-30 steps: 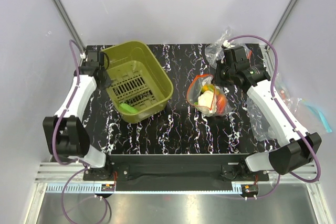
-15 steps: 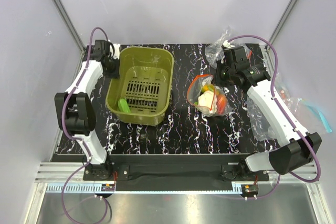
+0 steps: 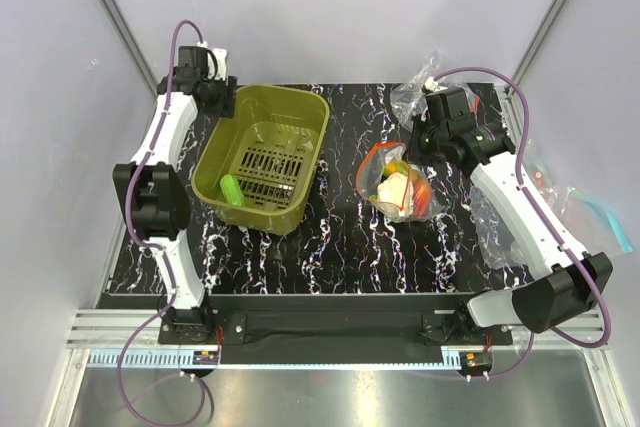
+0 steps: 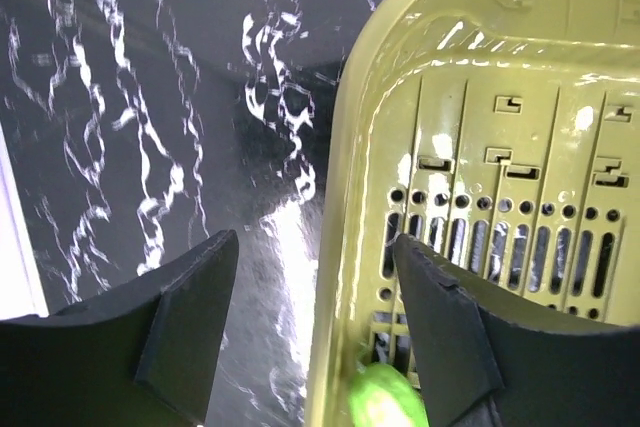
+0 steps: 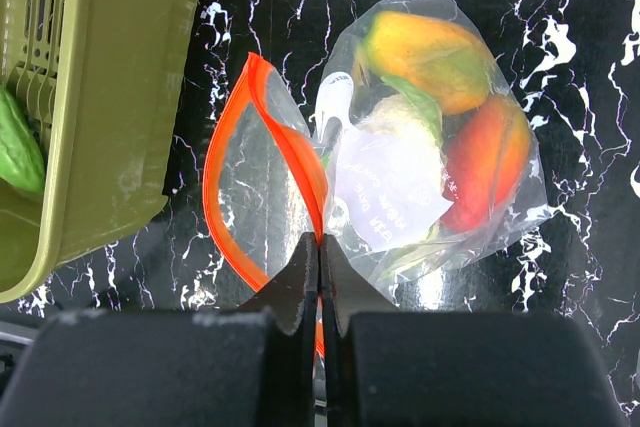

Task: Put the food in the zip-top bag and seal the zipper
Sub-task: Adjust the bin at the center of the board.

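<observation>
The zip-top bag (image 3: 400, 187) (image 5: 420, 147) lies right of centre with its mouth open. It holds an orange piece (image 5: 430, 52), a red tomato (image 5: 490, 162) and a white cauliflower (image 5: 395, 122). My right gripper (image 3: 420, 142) (image 5: 320, 247) is shut on the red zipper (image 5: 225, 147) at the mouth's near side. A green food piece (image 3: 232, 189) (image 4: 385, 397) lies inside the olive basket (image 3: 300, 97). My left gripper (image 3: 215, 97) (image 4: 315, 277) stands open astride the basket's back-left rim (image 4: 340, 247), one finger outside and one inside.
Loose clear bags lie at the back right (image 3: 415, 97) and along the right table edge (image 3: 500, 227). One with a light-blue strip (image 3: 605, 217) lies off the table. The basket's wall (image 5: 110, 97) is close to the bag's mouth.
My left gripper has swung toward the back with the basket's rim, turning the basket, and has now opened off the rim. The right gripper and the bag have not moved.
</observation>
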Controlling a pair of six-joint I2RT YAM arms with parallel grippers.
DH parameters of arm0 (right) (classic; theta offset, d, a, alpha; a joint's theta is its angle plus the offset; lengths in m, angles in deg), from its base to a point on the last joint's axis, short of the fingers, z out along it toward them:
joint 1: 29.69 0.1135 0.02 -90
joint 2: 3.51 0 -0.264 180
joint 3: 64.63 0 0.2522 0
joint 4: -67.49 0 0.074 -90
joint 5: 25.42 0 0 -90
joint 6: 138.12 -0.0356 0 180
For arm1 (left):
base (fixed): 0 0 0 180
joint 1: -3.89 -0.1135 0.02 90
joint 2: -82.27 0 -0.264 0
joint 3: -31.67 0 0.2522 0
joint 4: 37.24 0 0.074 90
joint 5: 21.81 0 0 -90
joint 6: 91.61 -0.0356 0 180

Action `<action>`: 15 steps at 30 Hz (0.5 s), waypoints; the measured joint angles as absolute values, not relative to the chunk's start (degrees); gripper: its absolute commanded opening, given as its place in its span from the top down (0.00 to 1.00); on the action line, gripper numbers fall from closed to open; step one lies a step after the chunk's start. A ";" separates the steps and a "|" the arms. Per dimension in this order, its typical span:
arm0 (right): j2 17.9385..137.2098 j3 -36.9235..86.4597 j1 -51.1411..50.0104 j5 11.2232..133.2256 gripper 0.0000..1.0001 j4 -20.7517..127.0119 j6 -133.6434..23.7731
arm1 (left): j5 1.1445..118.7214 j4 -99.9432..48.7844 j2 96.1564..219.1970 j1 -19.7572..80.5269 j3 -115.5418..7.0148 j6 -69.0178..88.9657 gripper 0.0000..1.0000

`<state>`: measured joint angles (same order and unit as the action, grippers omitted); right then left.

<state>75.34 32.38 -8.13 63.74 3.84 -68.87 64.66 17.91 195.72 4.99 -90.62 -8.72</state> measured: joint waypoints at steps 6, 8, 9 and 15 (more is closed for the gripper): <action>75.39 32.38 -8.13 63.74 1.00 3.53 -68.90 | 75.35 19.57 184.94 10.58 -82.28 -1.40 0.26; 75.39 32.38 -8.13 63.74 1.00 3.42 -68.92 | 79.35 19.57 178.89 14.76 -79.26 0.94 0.26; 75.39 32.38 -8.13 63.76 1.00 3.38 -68.94 | 80.88 19.55 176.14 16.90 -78.43 2.21 0.26; 75.39 32.35 -8.13 64.03 1.00 3.31 -68.92 | 90.24 19.59 164.79 20.90 -74.47 9.71 0.26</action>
<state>75.39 32.35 -8.13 64.03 3.31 -68.92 90.24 19.59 164.79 20.90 -74.47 9.71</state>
